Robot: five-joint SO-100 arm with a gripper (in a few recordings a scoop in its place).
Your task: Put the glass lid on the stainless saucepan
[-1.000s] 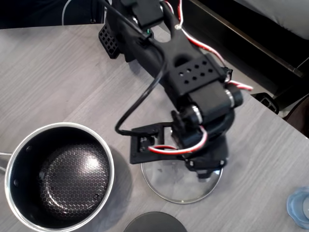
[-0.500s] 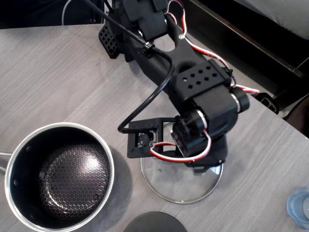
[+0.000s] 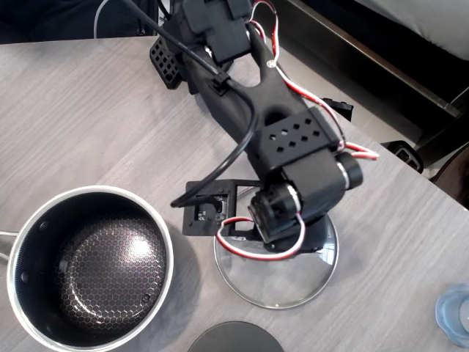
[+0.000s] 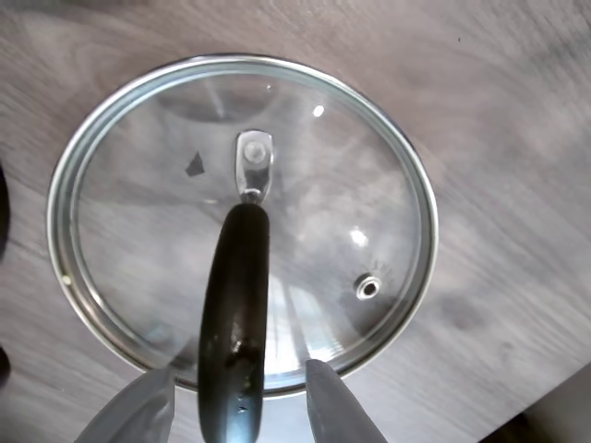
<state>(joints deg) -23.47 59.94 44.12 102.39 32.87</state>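
The black arm (image 3: pixel 282 139) reaches down over the lid (image 3: pixel 282 282), which lies flat on the grey desk (image 3: pixel 80 117), hiding the end effector. The saucepan (image 3: pixel 88 275) sits apart at picture left of it, open. 1 dark disc (image 3: pixel 234 339) lies near the bottom edge.

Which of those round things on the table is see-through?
The glass lid under the arm: the table's grain shows through it. The stainless saucepan is dark inside, and the dark disc at the bottom edge is opaque.
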